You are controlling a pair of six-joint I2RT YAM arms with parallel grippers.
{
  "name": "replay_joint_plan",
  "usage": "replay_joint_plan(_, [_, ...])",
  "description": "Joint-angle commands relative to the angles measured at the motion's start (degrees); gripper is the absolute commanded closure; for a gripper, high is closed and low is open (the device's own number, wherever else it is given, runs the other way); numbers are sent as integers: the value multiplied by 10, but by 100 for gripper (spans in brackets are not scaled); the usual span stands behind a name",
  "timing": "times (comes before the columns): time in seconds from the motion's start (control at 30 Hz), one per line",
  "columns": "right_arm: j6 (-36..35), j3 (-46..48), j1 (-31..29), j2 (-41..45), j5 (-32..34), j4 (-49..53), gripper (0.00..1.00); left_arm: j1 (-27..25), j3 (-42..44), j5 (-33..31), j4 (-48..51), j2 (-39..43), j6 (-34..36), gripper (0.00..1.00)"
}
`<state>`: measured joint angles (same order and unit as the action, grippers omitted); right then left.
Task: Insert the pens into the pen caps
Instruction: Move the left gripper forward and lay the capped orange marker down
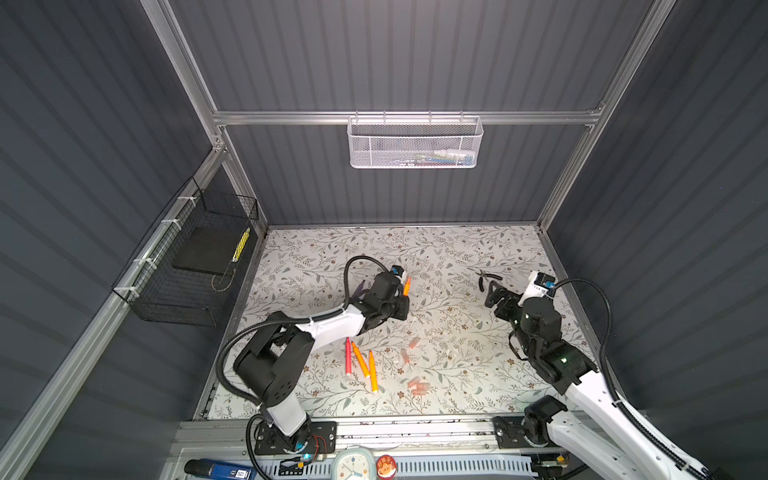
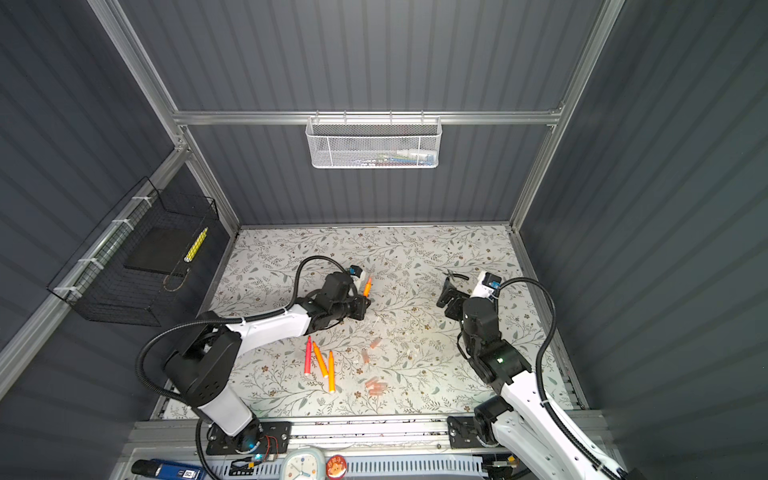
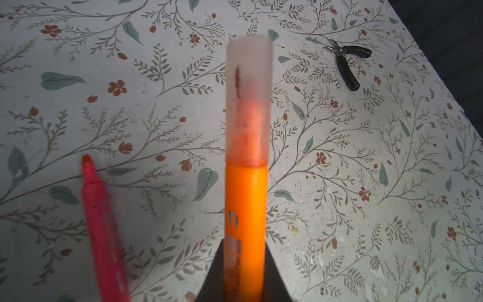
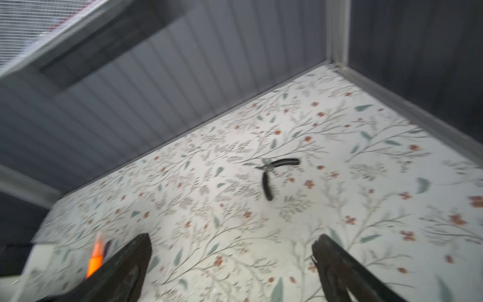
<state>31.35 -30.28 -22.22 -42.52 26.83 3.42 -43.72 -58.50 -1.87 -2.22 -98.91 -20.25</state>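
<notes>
1. Floral-print tabletop [image 1: 457, 249] in grey panelled booth; white mesh basket [image 1: 415, 143] on back rail; black wire basket [image 1: 187, 266] on side wall.
2. L gripper [image 1: 403, 300]: jaws pinched narrow on orange pen [image 3: 245, 209], gripped low on barrel; pen sticks out past the fingers, raised off the table, mid-table toward the back.
3. Translucent cap [image 3: 249, 104] sits over held pen's tip; pinkish inside w/ dark smear.
4. R gripper [image 4: 232, 251]: jaws spread wide, nothing between; pliers [image 4: 269, 175] lie ahead of it, apart; well away from L gripper.
5. Pink pen [image 3: 102, 222] uncapped, flat on table beside held pen in L wrist view.
6. Purple pen [image 1: 359, 287] partly hidden behind L arm.
7. Front pink pen [image 1: 348, 357] and front orange pens [image 1: 360, 359] lie flat near front edge, close together, uncapped.
8. Loose caps [image 1: 414, 343] scattered on table just right of those, between the arms; some too faint to count.
</notes>
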Motion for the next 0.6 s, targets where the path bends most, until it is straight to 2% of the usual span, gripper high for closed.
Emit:
replay_joint_plan(0.0, [-36, 28, 53, -34, 56, -7, 1, -37, -68, -87, 78, -39, -8, 100])
replay_joint_plan(0.07, [-22, 37, 75, -48, 55, -15, 1, -40, -93, -88, 89, -65, -10, 100])
replay_joint_plan(0.17, [-15, 78, 86, -57, 59, -82, 1, -40, -127, -97, 106, -105, -13, 100])
replay_joint_plan(0.57, [-9, 119, 86, 3, 45, -97, 1, -44, -256, -71, 161, -218, -18, 100])
